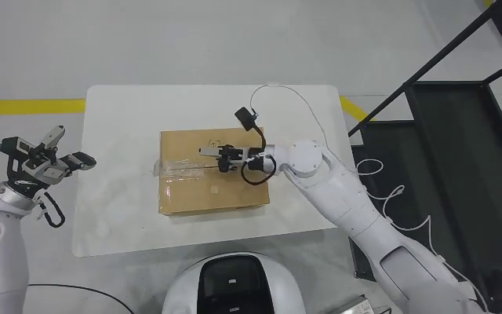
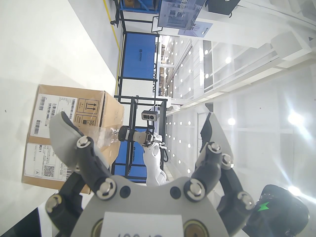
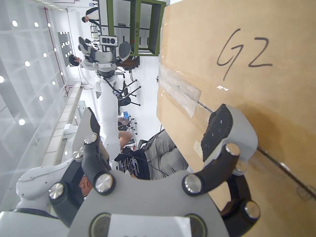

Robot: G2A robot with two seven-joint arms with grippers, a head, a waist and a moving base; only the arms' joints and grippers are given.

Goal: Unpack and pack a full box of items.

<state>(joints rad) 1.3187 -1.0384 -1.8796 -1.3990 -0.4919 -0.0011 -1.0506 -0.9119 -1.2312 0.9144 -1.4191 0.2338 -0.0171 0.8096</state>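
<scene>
A closed brown cardboard box [image 1: 212, 184] stands in the middle of the white table [image 1: 118, 118], with clear tape [image 3: 179, 91] over its top seam and a handwritten mark on one flap. My right gripper [image 1: 213, 154] is open above the box top, over the seam; one black-padded finger [image 3: 217, 129] lies close on the cardboard [image 3: 246, 25], the other is raised higher above the box. My left gripper [image 1: 67, 151] is open and holds nothing, off the table's left side. From it I see the labelled side of the box [image 2: 74, 114] partly behind one finger.
A white cable [image 1: 310, 110] runs across the table's back right to the right arm. A dark metal stair frame [image 1: 439, 149] stands just right of the table. Bare table surface surrounds the box on all sides.
</scene>
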